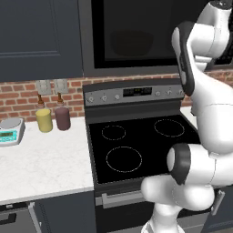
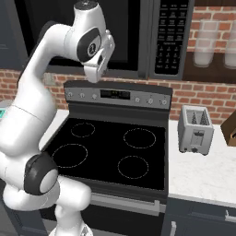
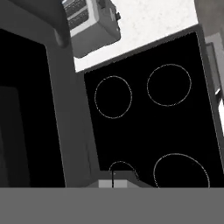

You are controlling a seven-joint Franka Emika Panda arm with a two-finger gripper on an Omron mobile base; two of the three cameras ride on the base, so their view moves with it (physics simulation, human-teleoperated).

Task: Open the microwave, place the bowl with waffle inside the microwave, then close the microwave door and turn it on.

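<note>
One wide black-glass microwave door [image 2: 87, 27], closed, above the stove [image 2: 110, 152].

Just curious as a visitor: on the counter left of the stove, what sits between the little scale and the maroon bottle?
A yellow bottle stands between the scale and the maroon bottle, close beside the maroon one, as the left base view shows.

arm [image 1: 205, 132]: glossy white rounded shells
joints: dark grey bands between segments
wrist [image 2: 94, 48]: white housing, round dark cap, above the stove [image 2: 110, 152]
</note>
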